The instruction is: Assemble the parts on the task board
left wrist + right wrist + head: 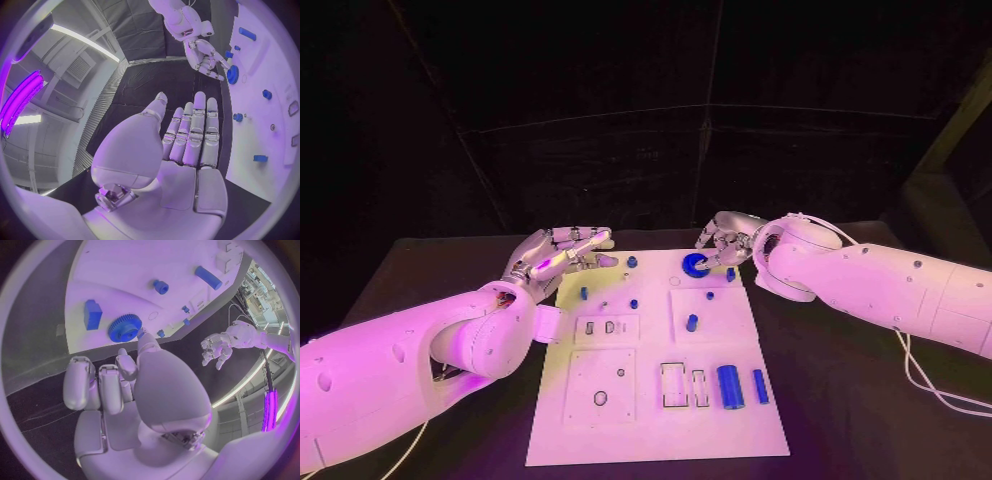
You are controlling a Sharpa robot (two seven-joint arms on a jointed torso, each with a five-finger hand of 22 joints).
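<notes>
Right hand (pixel 727 238) hovering at the upper right of the board (pixel 646 430), fingers curled inward, nothing visibly held; fingertips sitting just beside the gear (pixel 694 264), contact not determinable. Left hand (pixel 560 255) hovering at the board's upper left edge, fingers extended and apart, grasping nothing.

Risks, as judged from here:
- Closing on the gear from the side: likely pushing it across the board rather than lifting it, given its low flat profile.
- Sweeping the curled fingers downward: possibly knocking the block (pixel 92 314) lying just beside the gear.
- Moving both hands inward together: possibly colliding over the board's upper centre, both being near the same rows of parts.

Surroundings: small pegs (pixel 632 262) standing between the two hands along the upper centre; a short peg (pixel 691 322) standing in the middle right panel; two cylinders (pixel 730 386) lying side by side at lower right, beside open rectangular slots (pixel 674 385). Lower half of the board well apart from both hands. Pegs between the hands too low to obstruct a direct crossing at the hands' present height; nothing blocking the approach to the gear from above.
</notes>
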